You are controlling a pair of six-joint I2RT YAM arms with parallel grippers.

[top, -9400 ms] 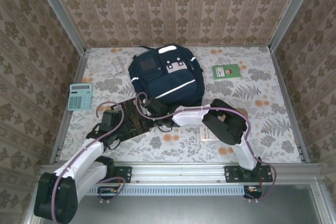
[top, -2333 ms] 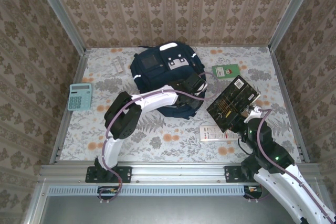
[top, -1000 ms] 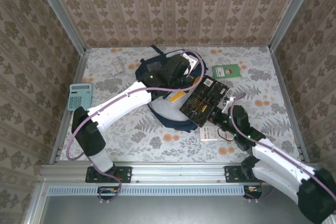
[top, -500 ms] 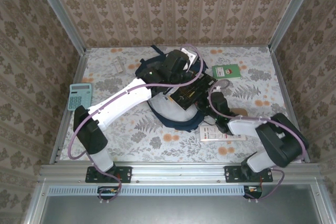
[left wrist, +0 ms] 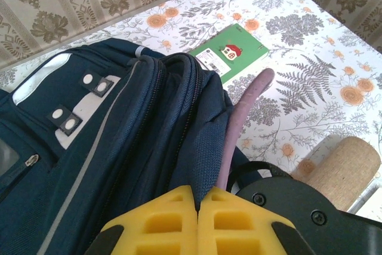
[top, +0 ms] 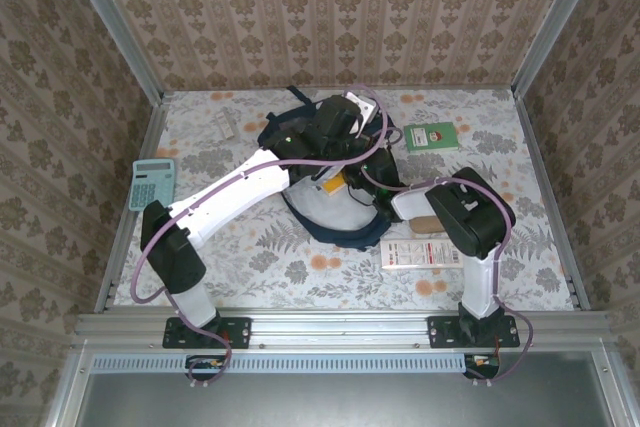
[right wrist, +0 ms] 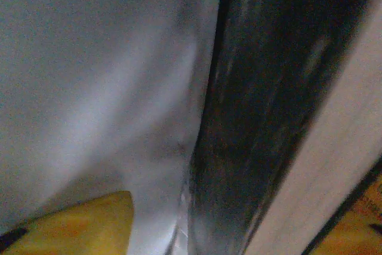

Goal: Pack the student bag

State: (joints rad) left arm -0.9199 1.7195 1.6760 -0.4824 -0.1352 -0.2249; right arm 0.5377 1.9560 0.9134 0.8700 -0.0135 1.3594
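- Ok, near edge: metal rail (top: 340, 327) with both arm bases bolted on.
- Table (top: 250, 257) is covered in floral cloth, grey leaves and orange blooms.
- White box (top: 420, 252) lies flat on the near right part of the cloth, just right of the bag's near end.
- Tan cylinder (left wrist: 343, 168) lies on the cloth right of the bag.
- Calculator (top: 152, 184) sits at the left edge, well apart from the bag.
- Bag (left wrist: 131, 141), navy, sits mid-table toward the back. Its mouth gapes to the near side with pale lining showing.
- Right pincer (top: 375, 185) is poked into the bag mouth. The wrist view gives one yellow finger (right wrist: 89, 219) against pale lining, beside a dark slab (right wrist: 256, 106) with a light edge. Can't tell how far it's open or whether it grips anything.
- Left pincer (left wrist: 196, 207) is at the bag's far top, clenched. Its yellow pads are pressed together on a fold of navy fabric by the zip.
- Purple cable (left wrist: 239, 117) runs along the bag's side.
- Green booklet (top: 432, 137) lies flat right of the bag, not touching it.
- Small white item (top: 228, 124) at back left, too small to identify.
- Patterned wallpaper walls (top: 330, 7) close in the back and both sides.
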